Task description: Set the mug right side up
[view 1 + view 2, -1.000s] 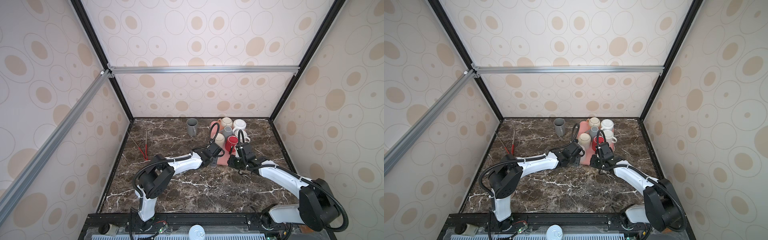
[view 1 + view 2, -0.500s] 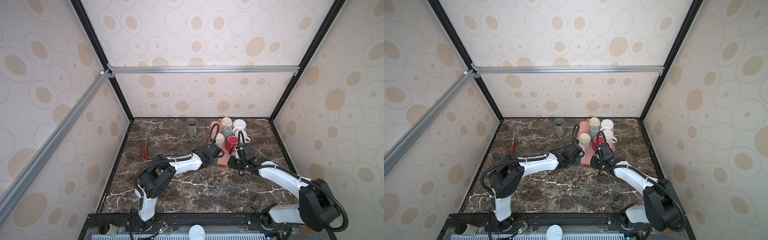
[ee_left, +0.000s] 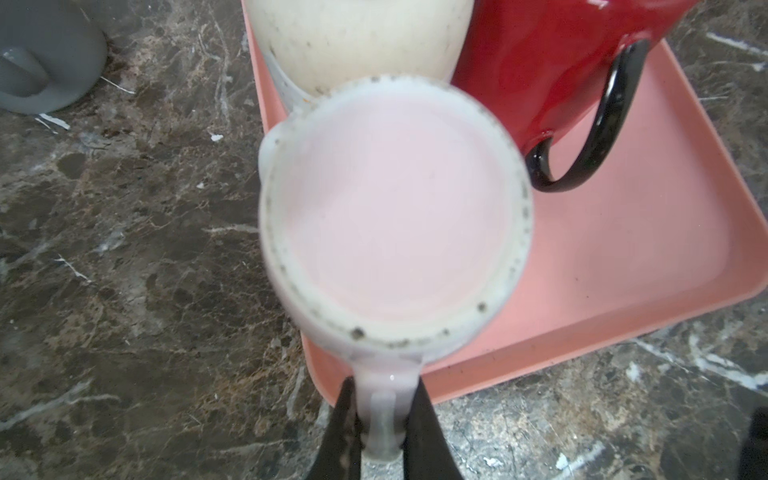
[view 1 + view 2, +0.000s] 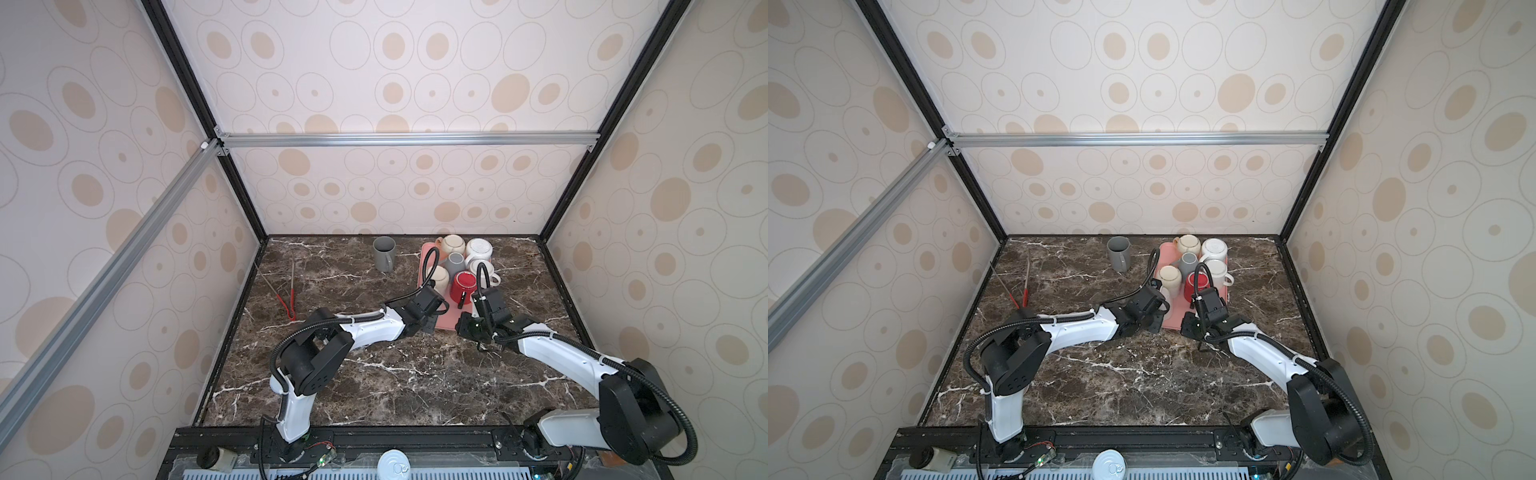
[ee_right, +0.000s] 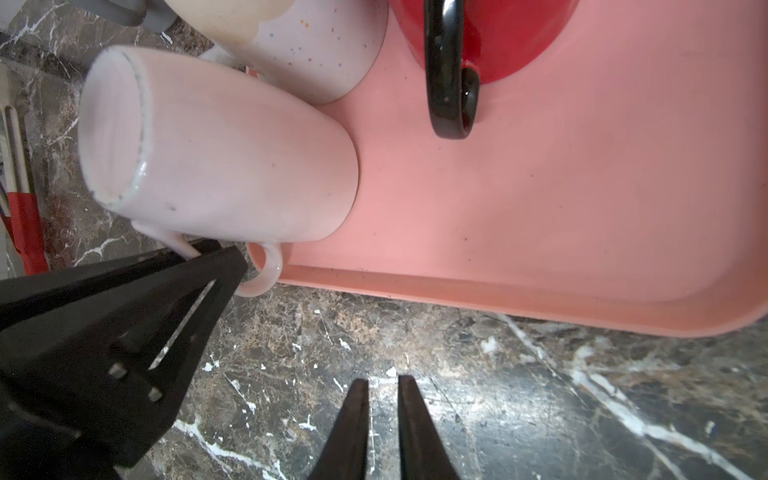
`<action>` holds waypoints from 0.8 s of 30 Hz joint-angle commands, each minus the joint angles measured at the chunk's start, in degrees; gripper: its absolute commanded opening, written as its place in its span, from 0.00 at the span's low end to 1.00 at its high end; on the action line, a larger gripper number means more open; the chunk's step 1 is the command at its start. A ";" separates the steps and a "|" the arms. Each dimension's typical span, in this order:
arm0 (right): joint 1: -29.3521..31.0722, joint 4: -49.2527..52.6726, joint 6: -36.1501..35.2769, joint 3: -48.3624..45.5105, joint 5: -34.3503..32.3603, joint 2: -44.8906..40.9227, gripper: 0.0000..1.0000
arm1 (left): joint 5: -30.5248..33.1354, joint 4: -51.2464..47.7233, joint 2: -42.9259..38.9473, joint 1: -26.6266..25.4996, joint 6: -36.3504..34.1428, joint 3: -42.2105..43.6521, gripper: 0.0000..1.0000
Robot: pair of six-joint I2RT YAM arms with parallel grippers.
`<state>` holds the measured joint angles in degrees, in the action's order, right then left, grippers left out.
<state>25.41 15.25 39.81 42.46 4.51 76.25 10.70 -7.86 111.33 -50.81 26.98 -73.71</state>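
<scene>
Largely hidden under the left arm [image 4: 374,328] in both top views, the mug [image 5: 232,158] stands at the tray's [image 5: 540,299] near corner, mouth end on the tray, base up. Left gripper [image 3: 384,399], reaching low, pinches its handle [image 5: 266,270]. Right gripper [image 5: 383,384], slightly open and empty, hovers just beside the tray.

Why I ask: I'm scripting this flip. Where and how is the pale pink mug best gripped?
By its handle, from the tray's near edge, as the left claw does. The pale pink mug stands mouth-down, the speckled mug and red mug crowding its far side; only the handle juts free.
</scene>
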 commanded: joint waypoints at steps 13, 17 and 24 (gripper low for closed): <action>-0.10 -1.42 2.09 -1.45 1.06 -4.56 0.18 | -9.07 6.34 -8.20 1.07 -2.95 3.54 0.00; -0.09 -1.79 2.62 -1.69 1.88 -5.58 0.18 | -11.92 9.44 -10.88 2.61 -0.14 5.98 0.00; -0.08 -3.82 3.85 -2.39 2.39 -8.19 0.18 | -19.18 21.11 -16.21 7.14 7.54 14.62 0.00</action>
<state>25.41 12.80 42.41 40.66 6.66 69.49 -4.58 2.87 98.61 -45.82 29.82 -60.60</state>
